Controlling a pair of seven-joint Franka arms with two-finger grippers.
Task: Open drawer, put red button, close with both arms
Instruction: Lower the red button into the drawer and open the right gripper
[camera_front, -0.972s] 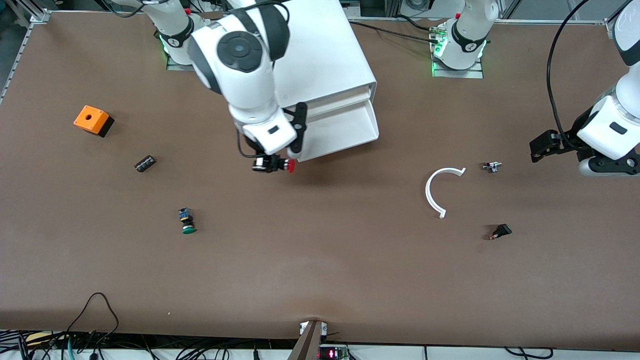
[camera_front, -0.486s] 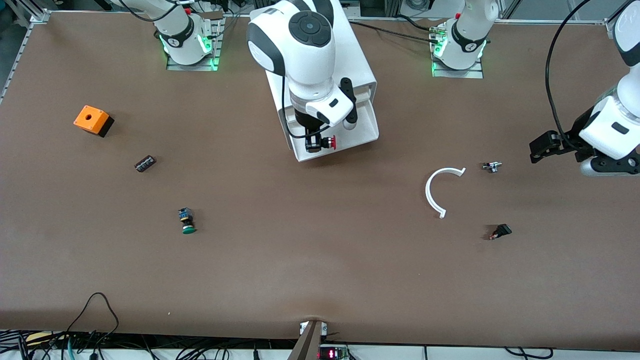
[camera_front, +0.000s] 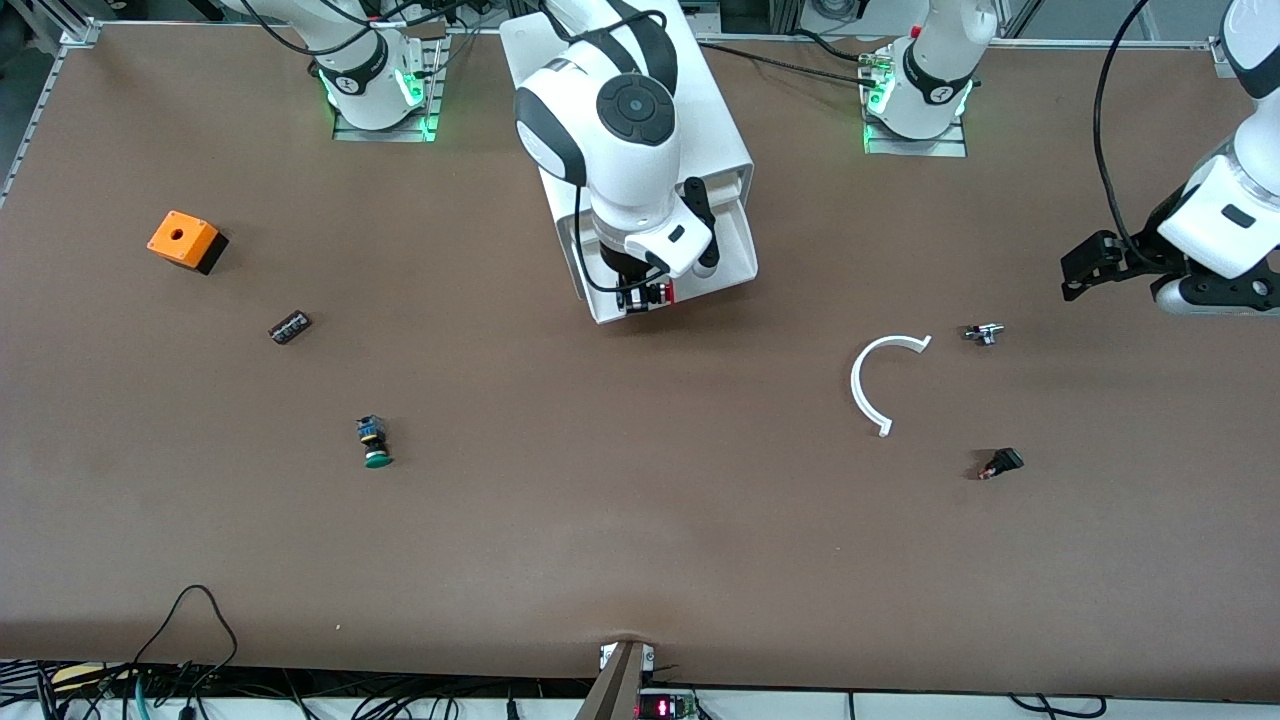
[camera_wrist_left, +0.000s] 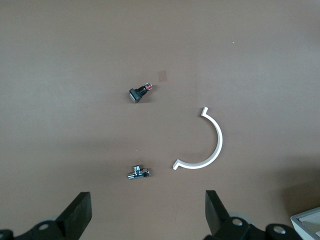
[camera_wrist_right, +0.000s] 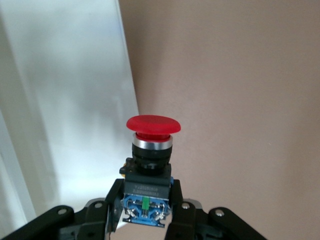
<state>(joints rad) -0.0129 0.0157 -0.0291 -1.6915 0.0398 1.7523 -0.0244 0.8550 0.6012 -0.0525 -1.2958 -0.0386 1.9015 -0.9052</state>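
While the red button (camera_wrist_right: 151, 131) is pinched by its body in the right end effector (camera_front: 645, 296), it is held over the front edge of the open drawer (camera_front: 725, 255), lower and nearer that edge than half a second ago. Left end effector (camera_front: 1100, 262) is spread wide, parked over the worktop (camera_front: 640, 520) at the left arm's end, at about the same height since. Green button (camera_front: 375, 443) is unmoved.

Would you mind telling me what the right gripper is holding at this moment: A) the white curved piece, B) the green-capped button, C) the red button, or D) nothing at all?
C: the right wrist view shows the right gripper clamped on the red button by its body, over the open drawer.
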